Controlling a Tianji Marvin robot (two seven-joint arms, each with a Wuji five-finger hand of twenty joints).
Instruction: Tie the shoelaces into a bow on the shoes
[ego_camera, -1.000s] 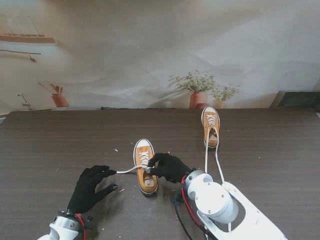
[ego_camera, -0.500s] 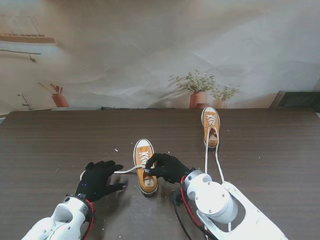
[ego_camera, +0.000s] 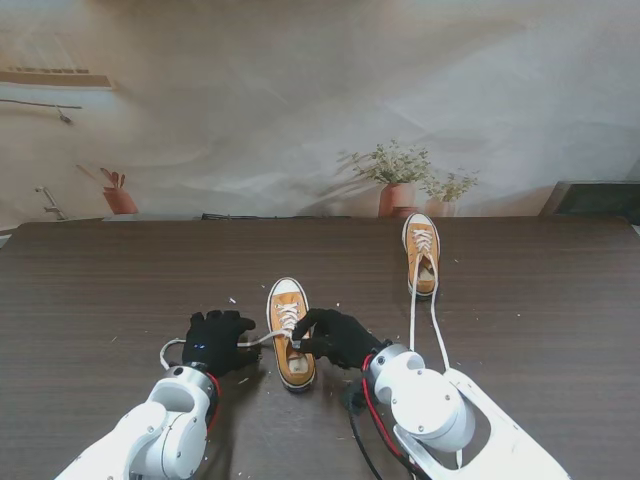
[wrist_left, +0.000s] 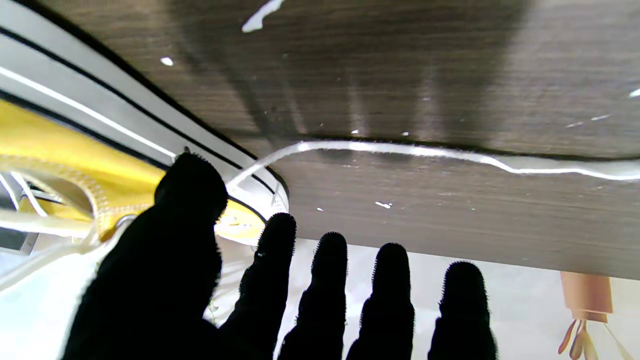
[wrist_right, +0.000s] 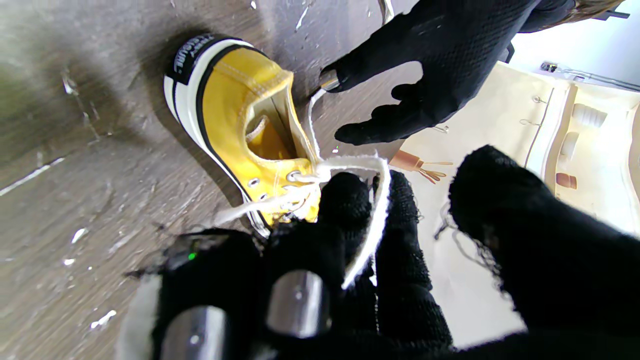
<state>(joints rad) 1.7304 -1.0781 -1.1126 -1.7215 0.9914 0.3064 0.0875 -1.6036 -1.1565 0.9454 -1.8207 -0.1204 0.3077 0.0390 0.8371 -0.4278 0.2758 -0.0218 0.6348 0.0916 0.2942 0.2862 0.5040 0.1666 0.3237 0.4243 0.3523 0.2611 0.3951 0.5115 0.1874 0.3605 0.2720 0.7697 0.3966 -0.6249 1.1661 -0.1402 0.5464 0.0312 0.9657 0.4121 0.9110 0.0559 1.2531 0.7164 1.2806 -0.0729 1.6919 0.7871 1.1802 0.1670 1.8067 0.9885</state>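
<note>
The left robot hand (ego_camera: 218, 342) hovers at nine o'clock of the near yellow shoe (ego_camera: 290, 346), fingers spread, grasping nothing. The right robot hand (ego_camera: 338, 336), at three o'clock, pinches its white lace (wrist_right: 374, 210).

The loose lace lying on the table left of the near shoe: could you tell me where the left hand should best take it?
Pinch the loose lace on the short stretch between the left hand and the near shoe, coming down from above: it lies close to the fingers there.
</note>
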